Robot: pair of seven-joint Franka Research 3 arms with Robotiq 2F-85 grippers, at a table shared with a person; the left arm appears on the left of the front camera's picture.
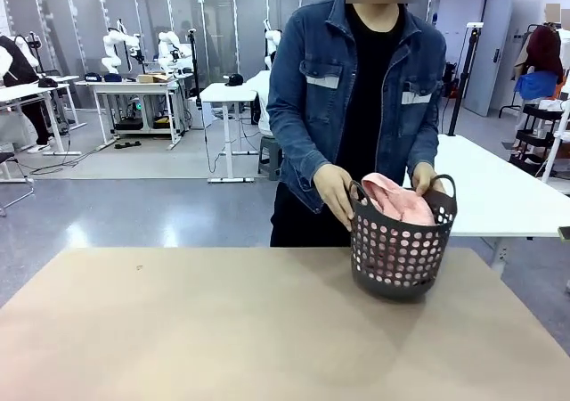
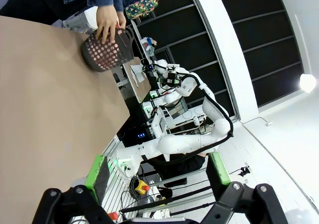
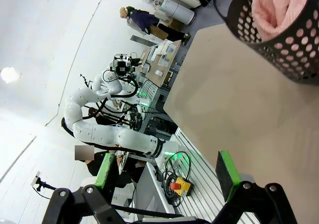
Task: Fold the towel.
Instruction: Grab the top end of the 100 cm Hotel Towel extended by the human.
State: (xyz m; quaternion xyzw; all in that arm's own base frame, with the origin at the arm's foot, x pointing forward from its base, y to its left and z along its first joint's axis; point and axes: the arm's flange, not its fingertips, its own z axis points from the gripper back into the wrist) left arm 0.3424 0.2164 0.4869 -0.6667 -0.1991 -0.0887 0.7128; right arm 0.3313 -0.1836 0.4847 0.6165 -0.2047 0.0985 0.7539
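Finds the towel [image 1: 398,200] stuffed in a soft pink lump inside the basket [image 1: 401,267]. Basket close to the far edge of the table [image 1: 223,330], over toward the right corner. Sees a person's hand [image 1: 334,194] on one side of the basket and the other hand [image 1: 426,178] up by its handle.

Sees the left claw [image 2: 158,170] wide open, holding nothing, well away from the basket. Same for the right claw [image 3: 166,173]: wide open, nothing in it.

No folding done yet, by the look of it.

Could go wrong like this:
- Could reach into the basket with the hands there and bump them.
- Could pinch the basket wall along with the cloth and drag or tip the whole basket.
- Could grab just a bit of the lump and pull out a twisted towel, hard to lay flat.
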